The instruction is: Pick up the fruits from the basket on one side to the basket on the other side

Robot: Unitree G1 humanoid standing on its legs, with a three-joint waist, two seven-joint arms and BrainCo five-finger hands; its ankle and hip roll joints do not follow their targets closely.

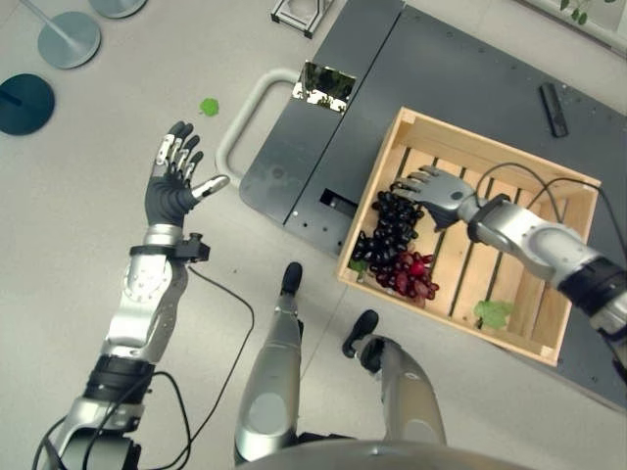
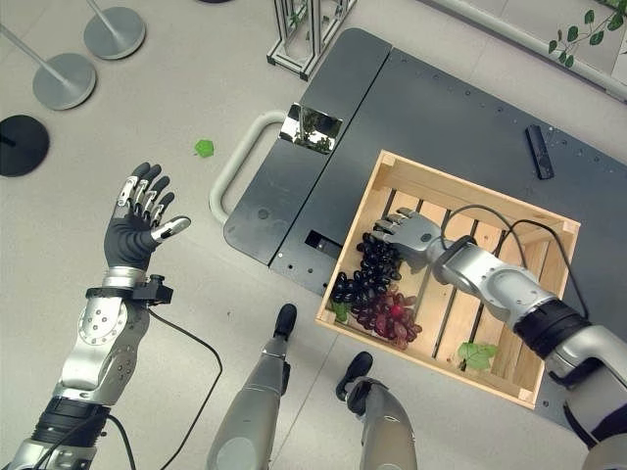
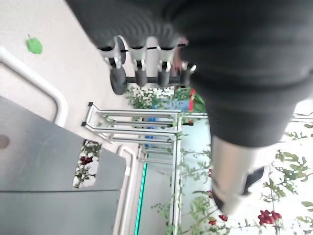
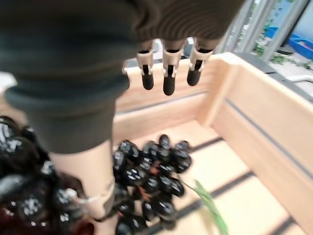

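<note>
A wooden crate (image 1: 470, 137) stands on a dark cart deck (image 1: 470, 69). In its near left corner lie a dark grape bunch (image 1: 390, 227) and a red grape bunch (image 1: 413, 276). My right hand (image 1: 441, 191) hovers over the dark grapes (image 4: 146, 171), open, its fingers (image 4: 167, 73) straight above them and its thumb (image 4: 93, 186) down among the berries. My left hand (image 1: 171, 191) is raised over the floor to the left of the cart, open and holding nothing, fingers (image 3: 142, 68) spread.
A green leaf (image 1: 493, 313) lies on the crate's slats. Another green leaf (image 1: 209, 106) is on the floor near the cart's white handle (image 1: 240, 117). A black bar-shaped object (image 1: 554, 108) rests on the deck. Round stand bases (image 1: 69, 39) sit at far left.
</note>
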